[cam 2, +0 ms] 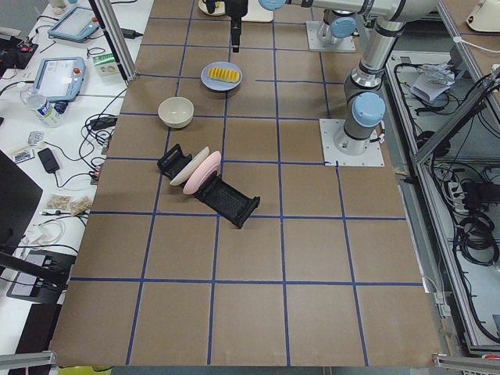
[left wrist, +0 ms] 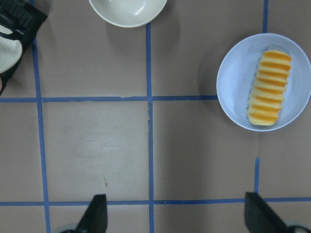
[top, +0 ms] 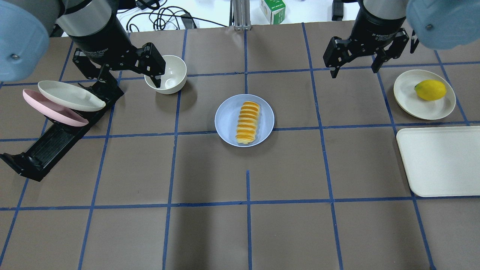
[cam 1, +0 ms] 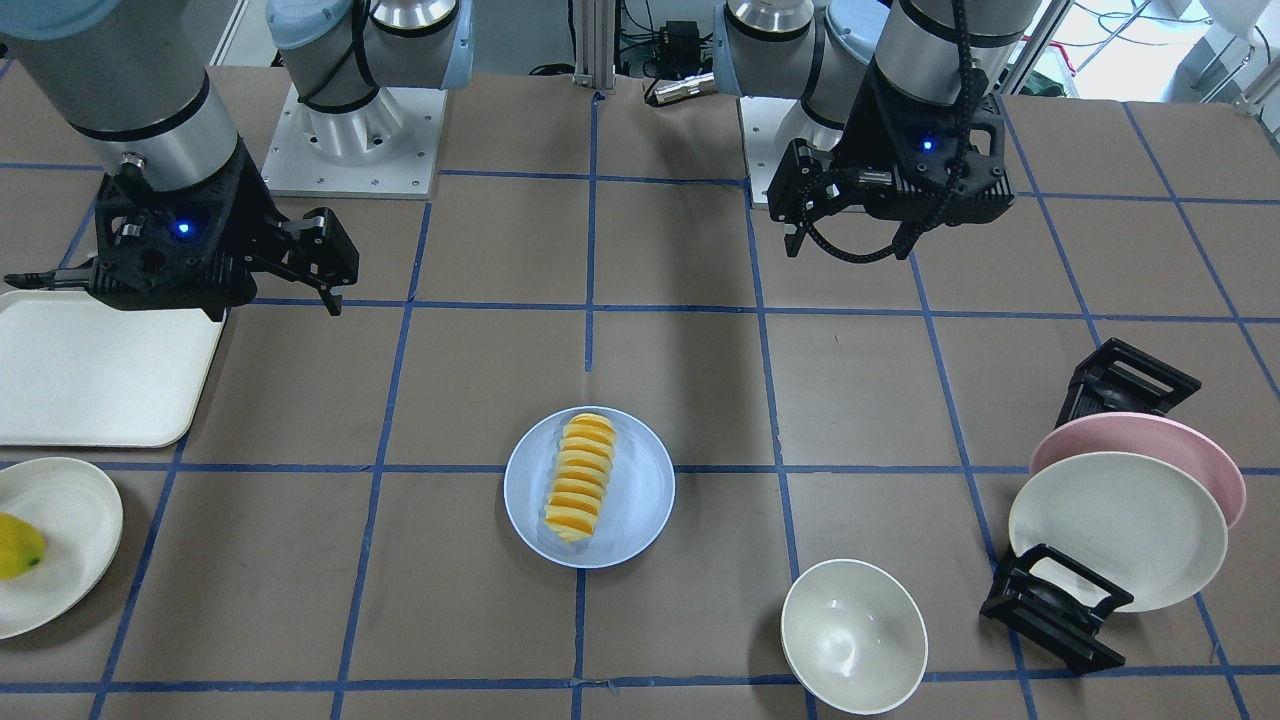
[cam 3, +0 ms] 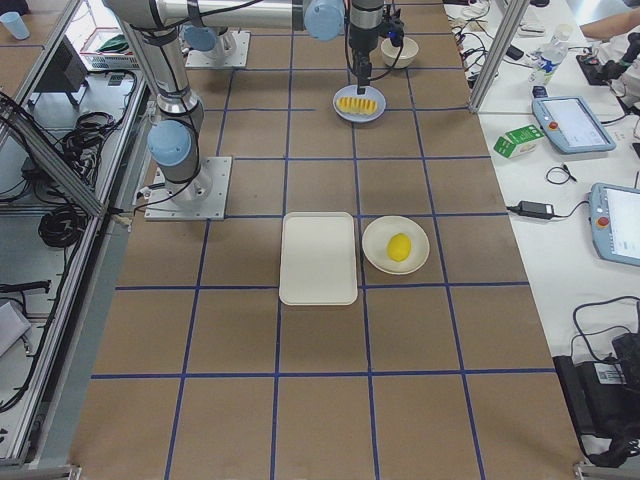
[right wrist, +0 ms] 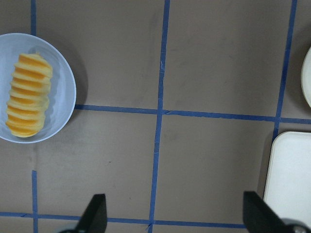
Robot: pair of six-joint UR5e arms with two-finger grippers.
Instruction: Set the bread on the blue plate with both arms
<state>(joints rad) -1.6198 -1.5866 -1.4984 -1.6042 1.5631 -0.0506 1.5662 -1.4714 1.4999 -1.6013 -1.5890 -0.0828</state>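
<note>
The bread (top: 247,123) lay on the blue plate (top: 226,120) at the middle of the table (top: 210,225), running lengthwise away from my base, slightly tilted, with its near end close to the plate's rim. Neither of my grippers touched it. My left gripper (left wrist: 177,214) hung above the table well to the left of the plate, its two fingers spread wide with only bare brown surface and blue tape lines between them. My right gripper (top: 354,71) hung well to the right of the plate, likewise wide apart and holding nothing. Far below and well beyond my left gripper stood a white bowl (top: 167,75), upright, and in the overhead view one finger overlapped its rim without touching it. Farther left a black rack (top: 48,146) lay on the table with a pink plate (top: 48,110) and a white plate (top: 71,95) leaning in it, the white in front of the pink. On my right a lemon (top: 430,90) sat on a cream plate (top: 407,95), and just beside that plate, nearer to me, lay a cream tray (top: 438,161).
</note>
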